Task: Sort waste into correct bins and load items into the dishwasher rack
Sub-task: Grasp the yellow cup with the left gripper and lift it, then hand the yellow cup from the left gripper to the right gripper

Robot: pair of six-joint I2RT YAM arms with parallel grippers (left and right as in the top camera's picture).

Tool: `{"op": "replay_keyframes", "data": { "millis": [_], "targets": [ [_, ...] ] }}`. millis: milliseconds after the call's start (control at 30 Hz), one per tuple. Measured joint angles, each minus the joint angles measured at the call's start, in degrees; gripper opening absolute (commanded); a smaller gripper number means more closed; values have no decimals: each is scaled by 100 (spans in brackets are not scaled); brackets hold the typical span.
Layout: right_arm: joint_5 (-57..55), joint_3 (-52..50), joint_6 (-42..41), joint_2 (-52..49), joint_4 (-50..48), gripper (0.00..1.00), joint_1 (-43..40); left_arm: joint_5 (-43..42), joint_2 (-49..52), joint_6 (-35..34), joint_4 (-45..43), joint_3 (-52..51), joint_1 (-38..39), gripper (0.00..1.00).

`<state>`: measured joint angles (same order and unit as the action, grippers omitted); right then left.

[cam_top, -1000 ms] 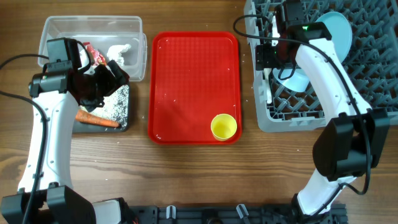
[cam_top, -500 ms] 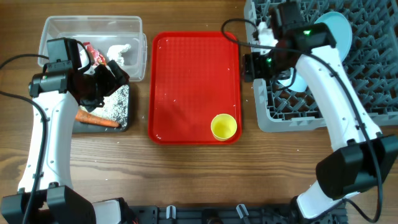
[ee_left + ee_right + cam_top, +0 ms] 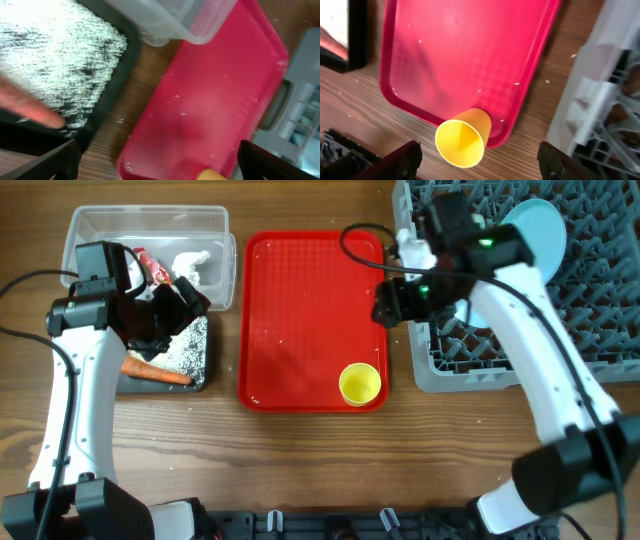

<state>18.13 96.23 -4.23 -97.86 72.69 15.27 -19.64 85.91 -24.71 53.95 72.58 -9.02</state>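
While the left claw [image 3: 180, 305] is hanging wide, we are holding the right claw [image 3: 390, 302] open and empty over the red tray [image 3: 300, 310] edge.

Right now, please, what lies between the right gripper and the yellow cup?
Overhead, only bare red tray lies between right gripper and yellow cup.

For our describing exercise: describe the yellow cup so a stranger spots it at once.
Find the central flat red tray. In its lower right corner from overhead, near the grey rack, sits a small yellow cup, the only yellow thing in view.
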Motion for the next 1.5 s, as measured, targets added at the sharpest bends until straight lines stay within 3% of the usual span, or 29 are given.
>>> {"op": "replay_keyframes", "data": {
  "millis": [67,167,267,400,467,567,633,733,767,1100,1267,1500],
  "targets": [
    [13,-15,11,487,-28,82,-374,-608,0,385,-219,0,184,98],
    [28,-15,24,949,-68,84,-841,-863,2,979,-385,0,933,93],
    [31,-15,44,1185,-28,87,-1349,-955,118,1788,-509,0,2321,88],
    [28,-15,44,1156,61,87,-1615,-811,651,2522,-750,2,3565,80],
    [31,-15,44,1156,83,88,-1624,-450,1049,2710,-761,0,4127,80],
    [31,-15,44,1156,127,88,-1624,-50,1414,2839,-756,0,4454,78],
    [31,-15,44,1156,164,88,-1624,118,1596,2879,-776,0,4509,55],
    [31,-15,44,1156,175,88,-1624,267,1926,2942,-855,0,4522,11],
    [31,-15,44,1156,192,88,-1624,304,2006,2924,-861,0,4524,4],
    [31,-15,151,1156,203,91,-1624,645,1834,2540,-610,168,4415,4],
    [634,-57,348,1156,-254,92,-1622,-1318,774,2474,-1268,555,3418,4],
    [3891,-909,1655,1150,-1344,92,-1530,-5648,459,2437,-2743,688,1930,4]
  ]
}}
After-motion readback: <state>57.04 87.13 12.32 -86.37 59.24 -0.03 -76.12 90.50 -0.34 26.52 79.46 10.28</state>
